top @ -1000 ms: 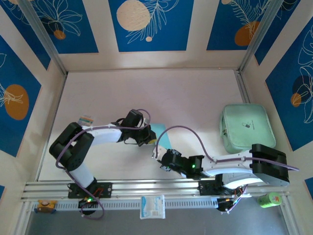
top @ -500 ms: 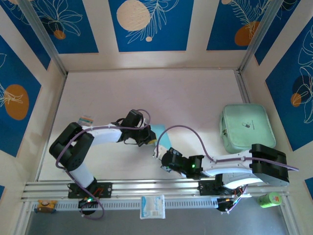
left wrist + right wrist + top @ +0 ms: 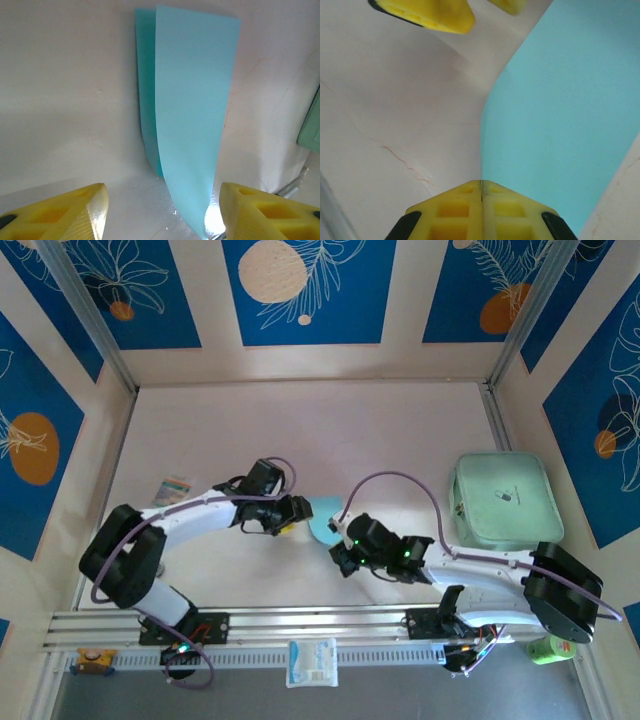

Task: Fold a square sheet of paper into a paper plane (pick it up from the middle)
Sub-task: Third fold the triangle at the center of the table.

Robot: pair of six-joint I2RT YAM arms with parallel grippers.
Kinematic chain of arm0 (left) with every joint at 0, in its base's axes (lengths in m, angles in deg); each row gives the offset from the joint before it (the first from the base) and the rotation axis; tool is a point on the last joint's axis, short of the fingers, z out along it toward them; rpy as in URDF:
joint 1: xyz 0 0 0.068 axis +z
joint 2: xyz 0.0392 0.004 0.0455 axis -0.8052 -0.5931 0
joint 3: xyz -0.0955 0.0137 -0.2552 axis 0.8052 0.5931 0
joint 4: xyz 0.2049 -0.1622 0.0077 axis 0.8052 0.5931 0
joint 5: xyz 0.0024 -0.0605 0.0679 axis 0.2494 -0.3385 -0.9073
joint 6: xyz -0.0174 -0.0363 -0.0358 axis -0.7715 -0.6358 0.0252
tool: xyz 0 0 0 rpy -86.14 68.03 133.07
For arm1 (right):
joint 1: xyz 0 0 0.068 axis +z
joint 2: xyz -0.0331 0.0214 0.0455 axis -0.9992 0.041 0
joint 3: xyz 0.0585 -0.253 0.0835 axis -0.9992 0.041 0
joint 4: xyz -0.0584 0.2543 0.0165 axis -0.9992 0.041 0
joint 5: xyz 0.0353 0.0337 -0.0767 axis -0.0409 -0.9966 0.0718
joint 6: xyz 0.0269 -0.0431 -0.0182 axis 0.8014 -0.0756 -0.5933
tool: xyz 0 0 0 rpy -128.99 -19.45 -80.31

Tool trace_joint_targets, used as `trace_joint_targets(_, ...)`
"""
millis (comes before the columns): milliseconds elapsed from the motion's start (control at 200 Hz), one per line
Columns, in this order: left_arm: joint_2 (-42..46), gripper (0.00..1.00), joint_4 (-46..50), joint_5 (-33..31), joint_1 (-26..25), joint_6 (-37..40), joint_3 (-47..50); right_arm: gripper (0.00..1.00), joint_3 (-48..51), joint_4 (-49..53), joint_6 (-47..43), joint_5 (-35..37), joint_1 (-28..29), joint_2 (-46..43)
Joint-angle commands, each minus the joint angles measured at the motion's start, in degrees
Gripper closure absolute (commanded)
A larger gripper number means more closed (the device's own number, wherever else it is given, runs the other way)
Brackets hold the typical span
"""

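Note:
The light blue sheet of paper (image 3: pixel 322 517) is folded over on itself and lifted off the white table between the two arms. My right gripper (image 3: pixel 481 187) is shut on its edge, and the sheet (image 3: pixel 560 115) rises away from the jaws. My left gripper (image 3: pixel 162 210) is open, its yellow fingers (image 3: pixel 85 210) wide apart. The paper (image 3: pixel 192 110) stands ahead of them, and its lower tip hangs close to the right-hand finger. In the top view the left gripper (image 3: pixel 290 515) sits just left of the sheet and the right gripper (image 3: pixel 338 538) just below it.
A mint-green case (image 3: pixel 503 500) lies at the right side of the table, its edge also in the left wrist view (image 3: pixel 310 125). A small white packet (image 3: pixel 312 662) rests on the front rail. A small card (image 3: pixel 175 486) lies at the left.
My left gripper has opened and let go of the paper. My right gripper has shut on the sheet and turned almost in place.

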Motion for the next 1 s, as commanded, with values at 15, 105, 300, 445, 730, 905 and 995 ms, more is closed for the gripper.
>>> trace_joint_targets(15,2.6,0.4,5.4,-3.5,1.2,3.2,-1.5,0.97,-3.1,0.2,7.7,-15.8,-4.4,2.2)
trace_joint_targets(105,3.0,0.44,4.4,-2.3,1.5,4.0,-1.6,0.97,-4.5,-0.7,9.9,-20.6,-6.5,4.8)
trace_joint_targets(300,2.3,0.65,2.2,0.2,1.8,4.2,-1.8,0.97,-6.2,-4.6,12.3,-29.1,-8.1,10.3)
trace_joint_targets(445,0.9,0.78,1.3,2.0,1.7,4.8,-2.8,0.97,-6.2,-3.3,13.0,-27.9,-8.6,12.4)
trace_joint_targets(730,-9.7,0.91,-1.6,8.5,0.5,7.1,-9.5,0.97,-2.0,-3.6,14.1,-27.5,-11.7,10.2)
trace_joint_targets(905,-16.0,0.93,-2.9,9.7,-1.0,6.8,-11.1,0.97,-1.2,-3.7,14.1,-27.6,-12.1,10.6)
trace_joint_targets(995,-18.9,0.93,-4.1,10.3,-1.6,6.6,-11.2,0.97,-1.2,-3.8,14.0,-27.8,-12.1,11.3)
